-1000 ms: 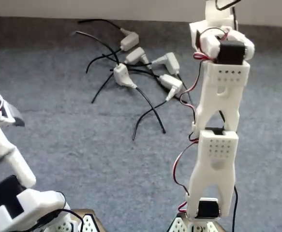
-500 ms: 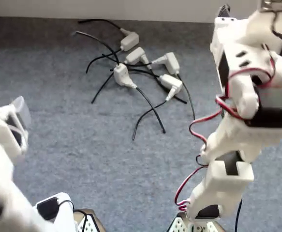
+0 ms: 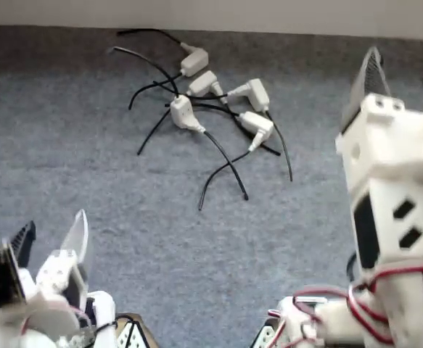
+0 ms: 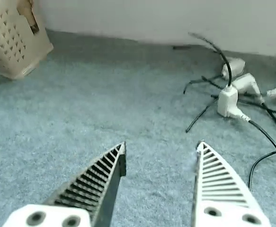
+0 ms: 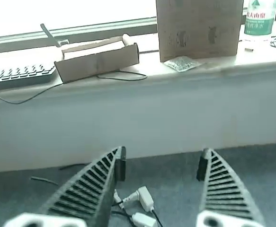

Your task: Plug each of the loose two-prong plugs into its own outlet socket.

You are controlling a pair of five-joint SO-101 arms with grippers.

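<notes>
On the carpet (image 4: 104, 104), a basket (image 4: 14, 45) sits; plugs (image 4: 228, 101) lie in a pile.

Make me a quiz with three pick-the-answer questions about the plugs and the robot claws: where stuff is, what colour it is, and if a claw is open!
1. Where do the plugs lie?
A. In a drawer. B. On the carpet near the wall. C. Inside a claw.
2. What colour are their cords?
A. Green. B. Yellow. C. Black.
3. How is the left claw?
A. Open and empty. B. Shut on a plug. C. Shut on a cord.
Answers: 1 B, they lie in a pile on the grey carpet by the wall. 2 C, every cord is black. 3 A, its fingers stand apart with only carpet between.
</notes>
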